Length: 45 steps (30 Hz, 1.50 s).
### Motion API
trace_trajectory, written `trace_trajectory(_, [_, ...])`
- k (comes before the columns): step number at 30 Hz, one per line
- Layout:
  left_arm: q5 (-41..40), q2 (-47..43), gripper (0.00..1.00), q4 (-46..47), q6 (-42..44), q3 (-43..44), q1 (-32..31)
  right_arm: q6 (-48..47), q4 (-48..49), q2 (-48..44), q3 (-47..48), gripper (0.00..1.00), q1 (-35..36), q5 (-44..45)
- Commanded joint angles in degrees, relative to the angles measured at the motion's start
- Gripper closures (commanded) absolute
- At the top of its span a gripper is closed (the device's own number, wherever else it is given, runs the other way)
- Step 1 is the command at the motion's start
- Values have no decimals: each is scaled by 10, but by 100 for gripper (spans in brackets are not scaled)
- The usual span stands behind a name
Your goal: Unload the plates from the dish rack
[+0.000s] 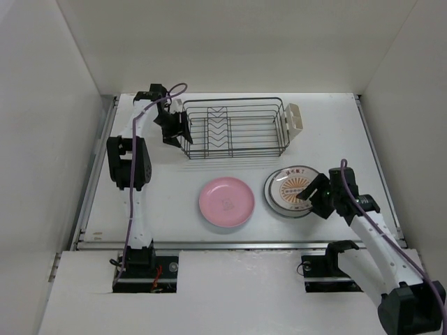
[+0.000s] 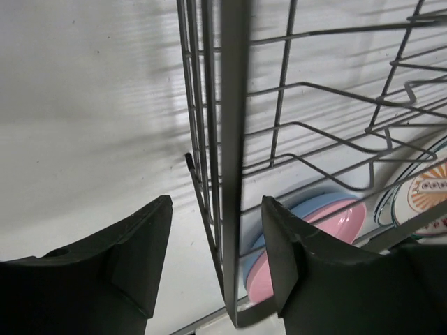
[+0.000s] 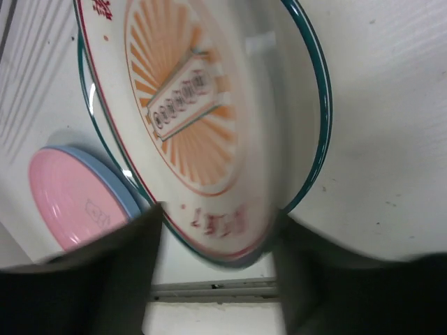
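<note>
The dark wire dish rack stands at the back with no plates in it. My left gripper is at its left end, and in the left wrist view it is open with the rack's end wires between the fingers. The pink plate lies flat on the blue plate in the middle of the table. The white plate with the orange centre lies to the right of it, with a teal rim around it. My right gripper is open over that plate's near edge.
A cream plastic holder is clipped on the rack's right end. White walls close in the table on the left, back and right. A metal rail runs along the table's near edge, in front of the plates.
</note>
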Motion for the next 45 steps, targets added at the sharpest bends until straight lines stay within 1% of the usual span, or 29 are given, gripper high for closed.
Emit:
trace_trajectory(1, [-11, -89, 47, -23, 33, 21, -1, -11, 24, 22, 14, 25, -3, -25])
trace_trajectory(2, [-22, -96, 46, -31, 38, 21, -1, -18, 8, 22, 14, 14, -3, -25])
trace_trajectory(4, [-39, -116, 46, -37, 47, 21, -1, -18, -14, 22, 26, 0, -3, -10])
trace_trajectory(6, [-69, -130, 46, -37, 53, 21, -1, -24, -39, 7, 39, 0, -3, 15])
trace_trajectory(9, [-79, -161, 45, -42, 65, 21, 6, -30, -59, -21, 82, 0, -3, 29])
trace_trajectory(11, [-79, -187, 41, -42, 65, 21, 19, -30, -65, -39, 125, 0, -3, 38])
trace_trajectory(12, [-86, -196, 41, -42, 65, 15, 19, -30, -72, -39, 143, 0, -3, 50])
trace_trajectory(13, [-97, -206, 38, -42, 70, 15, 19, -30, -90, -46, 164, 0, -3, 66])
trace_trajectory(14, [-104, -223, 34, -42, 71, 10, 25, -30, -100, -46, 211, 0, -3, 99])
trace_trajectory(16, [-117, -239, 30, -42, 76, 5, 30, -37, -129, -46, 261, 0, -3, 136])
trace_trajectory(17, [-117, -247, 30, -37, 76, -1, 37, -42, -139, -46, 312, 0, -3, 177])
trace_trajectory(18, [-117, -264, 27, -37, 76, -11, 37, -42, -152, -41, 340, 0, -3, 201])
trace_trajectory(20, [-117, -280, 23, -32, 76, -23, 57, -42, -188, -33, 393, 0, -3, 245])
trace_trajectory(21, [-117, -296, 22, -32, 76, -35, 63, -42, -202, -17, 448, 0, -3, 290])
trace_trajectory(22, [-124, -304, 22, -32, 76, -40, 77, -48, -214, -17, 474, 0, -3, 313])
trace_trajectory(23, [-133, -314, 19, -27, 76, -46, 86, -48, -227, -11, 500, 0, -3, 340])
trace_trajectory(24, [-139, -325, 19, -27, 68, -52, 97, -48, -252, -11, 543, 0, -3, 397])
trace_trajectory(25, [-145, -349, 19, -18, 59, -67, 109, -48, -261, -16, 561, 0, -3, 427])
trace_trajectory(26, [-153, -364, 19, -13, 32, -76, 141, -48, -267, -23, 575, 0, -3, 457])
trace_trajectory(27, [-159, -382, 19, 6, 17, -87, 159, -48, -267, -31, 586, 0, -3, 487])
trace_trajectory(28, [-159, -420, 19, 16, 6, -112, 179, -48, -267, -53, 592, 0, -3, 538])
trace_trajectory(29, [-152, -439, 19, 27, -4, -124, 211, -58, -267, -66, 592, 0, -3, 556])
trace_trajectory(30, [-152, -455, 19, 46, -18, -134, 223, -88, -243, -78, 592, 0, -3, 566])
trace_trajectory(32, [-152, -494, 19, 62, -18, -163, 238, -104, -230, -110, 575, 0, -3, 579])
trace_trajectory(36, [-143, -522, 19, 74, -18, -189, 238, -127, -211, -141, 569, 0, -3, 579])
trace_trajectory(39, [-137, -522, 19, 74, -18, -194, 238, -159, -204, -141, 558, 0, -3, 567])
trace_trajectory(45, [-119, -528, 19, 74, -18, -194, 238, -165, -177, -141, 547, 0, -3, 561])
